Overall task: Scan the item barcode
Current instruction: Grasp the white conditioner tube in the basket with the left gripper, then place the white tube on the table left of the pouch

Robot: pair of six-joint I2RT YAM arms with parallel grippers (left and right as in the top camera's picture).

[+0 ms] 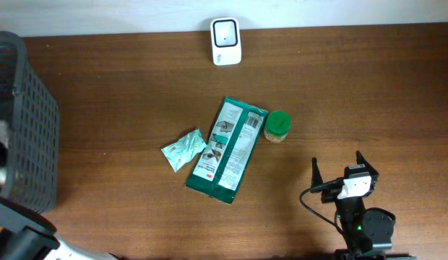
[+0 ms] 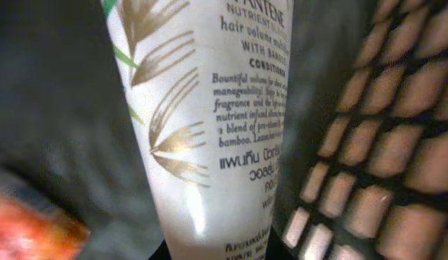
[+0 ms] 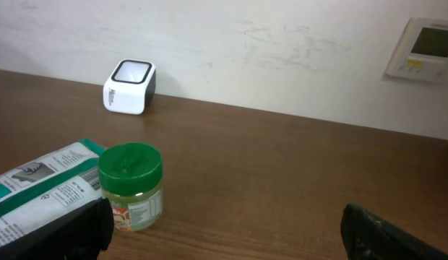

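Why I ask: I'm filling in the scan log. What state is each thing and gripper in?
Left gripper: in the basket, at the conditioner tube; jaws closed on it.
Right gripper: open, empty.
Conditioner tube: in the basket, label in view.
Scanner: standing upright, untouched.
Jar: upright, green lid on.
Green packet: lying flat, printed side up.
Small pouch: crumpled, lying beside the packet.

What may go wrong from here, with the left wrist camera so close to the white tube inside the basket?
1. The white tube looks smooth and glossy; it might slip when lifted.
2. The basket mesh stands close beside the tube; a lift could catch on it.
3. Only text and a leaf design show on this side, no barcode; the tube may need turning before it faces the scanner.
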